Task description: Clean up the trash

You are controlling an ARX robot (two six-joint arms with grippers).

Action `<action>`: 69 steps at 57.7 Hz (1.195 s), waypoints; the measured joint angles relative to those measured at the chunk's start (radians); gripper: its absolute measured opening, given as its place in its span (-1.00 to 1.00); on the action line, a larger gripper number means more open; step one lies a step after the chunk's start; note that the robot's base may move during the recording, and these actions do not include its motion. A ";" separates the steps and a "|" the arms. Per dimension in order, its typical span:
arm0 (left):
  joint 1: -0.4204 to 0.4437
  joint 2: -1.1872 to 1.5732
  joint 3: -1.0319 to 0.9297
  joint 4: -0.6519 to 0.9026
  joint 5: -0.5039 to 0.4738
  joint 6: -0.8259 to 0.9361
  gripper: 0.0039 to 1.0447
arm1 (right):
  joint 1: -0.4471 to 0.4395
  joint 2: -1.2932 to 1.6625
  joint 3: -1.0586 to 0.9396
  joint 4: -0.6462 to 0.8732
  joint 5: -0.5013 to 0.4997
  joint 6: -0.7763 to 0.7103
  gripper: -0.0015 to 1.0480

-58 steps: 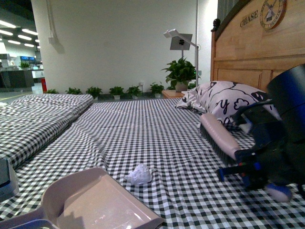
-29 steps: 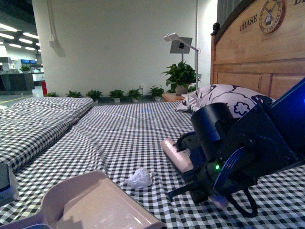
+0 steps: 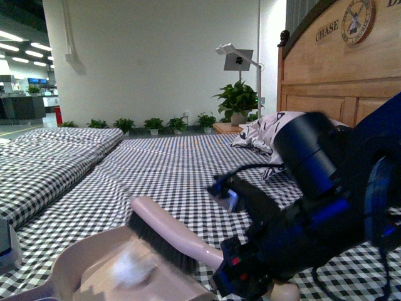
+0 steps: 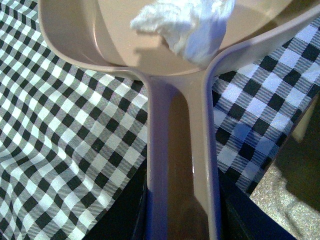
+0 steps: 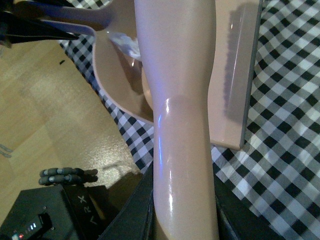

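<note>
The trash is lying in the dustpan; left fingers are clamping its handle, right fingers the brush.

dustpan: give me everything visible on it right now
The dustpan is beige-pink smooth plastic, with a wide shallow scoop, raised rim and long channelled handle. It sits on the checked bedcover. The white crumpled trash lies inside, near the handle end. The brush reaches over its open edge.

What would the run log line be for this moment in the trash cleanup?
step: sweeping | trash: inside dustpan | brush: bristles at pan mouth | left gripper: holding dustpan handle | right gripper: holding brush handle
</note>
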 joint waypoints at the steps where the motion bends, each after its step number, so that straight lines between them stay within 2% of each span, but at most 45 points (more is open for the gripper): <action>1: 0.000 0.000 0.000 0.000 0.000 0.000 -0.47 | -0.008 -0.017 -0.013 0.001 0.002 -0.008 -0.63; 16: 0.000 0.000 0.000 0.000 0.001 0.000 -0.48 | -0.121 -0.057 -0.146 0.096 0.104 -0.037 -0.63; 24: 0.000 0.000 0.000 0.000 0.002 0.000 -0.48 | -0.154 -0.063 -0.169 0.229 0.200 0.045 -0.63; 32: 0.000 0.000 0.000 0.002 0.004 0.000 -0.47 | -0.225 -0.126 -0.219 0.299 0.227 0.142 -0.63; 37: 0.001 -0.001 -0.058 0.198 0.019 -0.089 -0.48 | -0.276 -0.179 -0.259 0.321 0.228 0.188 -0.63; 44: 0.005 -0.007 -0.105 0.425 -0.007 -0.279 -0.48 | -0.365 -0.279 -0.317 0.354 0.206 0.261 -0.63; 54: 0.019 -0.100 -0.161 0.572 -0.085 -0.497 -0.48 | -0.549 -0.501 -0.359 0.338 0.089 0.393 -0.63; 60: 0.026 -0.144 -0.186 0.639 -0.172 -0.567 -0.48 | -0.592 -0.586 -0.371 0.322 0.032 0.441 -0.63; 62: 0.028 -0.169 -0.203 0.680 -0.237 -0.589 -0.48 | -0.605 -0.622 -0.375 0.319 0.014 0.470 -0.63; 69: 0.049 -0.278 -0.259 0.725 -0.290 -0.652 -0.48 | -0.625 -0.724 -0.393 0.312 -0.018 0.540 -0.63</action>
